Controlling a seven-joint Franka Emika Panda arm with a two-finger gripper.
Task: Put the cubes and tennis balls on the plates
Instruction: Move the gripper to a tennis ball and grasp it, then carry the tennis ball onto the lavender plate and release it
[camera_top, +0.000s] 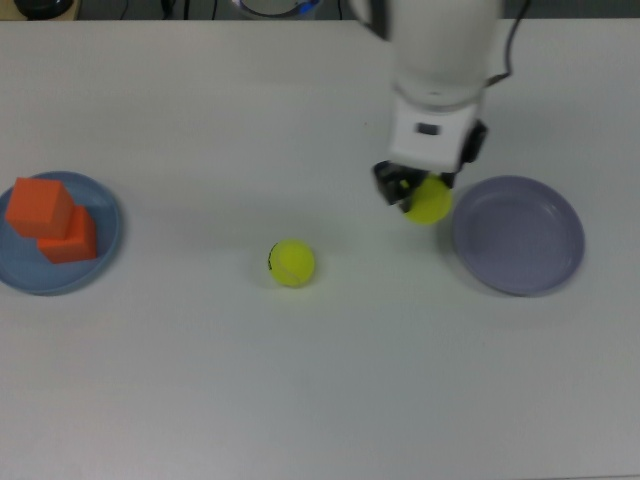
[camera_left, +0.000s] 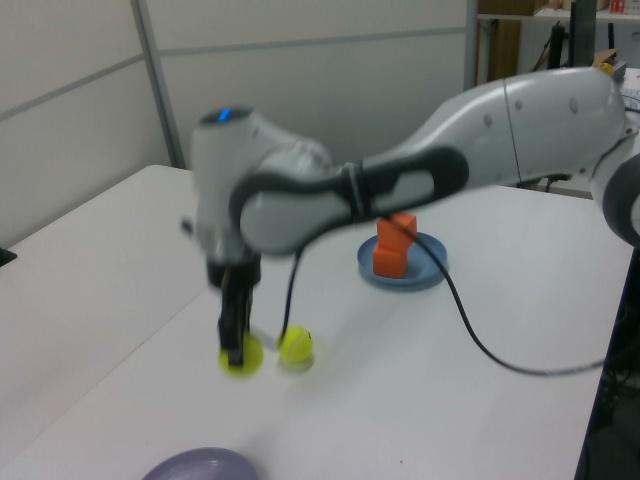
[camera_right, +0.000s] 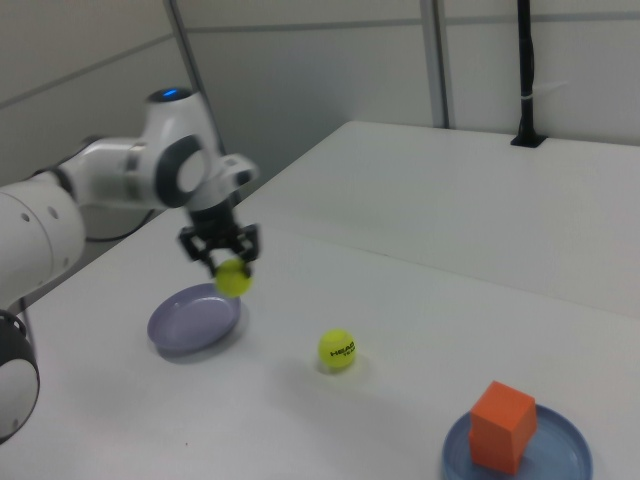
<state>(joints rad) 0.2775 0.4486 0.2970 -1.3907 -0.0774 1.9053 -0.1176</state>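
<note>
My gripper (camera_top: 424, 196) (camera_left: 238, 352) (camera_right: 228, 268) is shut on a yellow-green tennis ball (camera_top: 429, 201) (camera_left: 242, 356) (camera_right: 234, 278) and holds it above the table, beside the lavender plate (camera_top: 518, 235) (camera_left: 200, 465) (camera_right: 193, 319) at that plate's left edge in the top view. A second tennis ball (camera_top: 292, 263) (camera_left: 296, 344) (camera_right: 338, 350) with a dark mark lies on the table mid-scene. Two orange cubes (camera_top: 52, 220) (camera_left: 395, 243) (camera_right: 502, 425) sit stacked on the light blue plate (camera_top: 104, 250) (camera_left: 433, 266) (camera_right: 565, 460) at the top view's left.
The white table (camera_top: 320, 380) carries nothing else. My arm (camera_left: 420, 180) stretches across the left view above the blue plate, trailing a black cable (camera_left: 480, 345). A black post (camera_right: 525, 70) stands at the far table edge in the right view.
</note>
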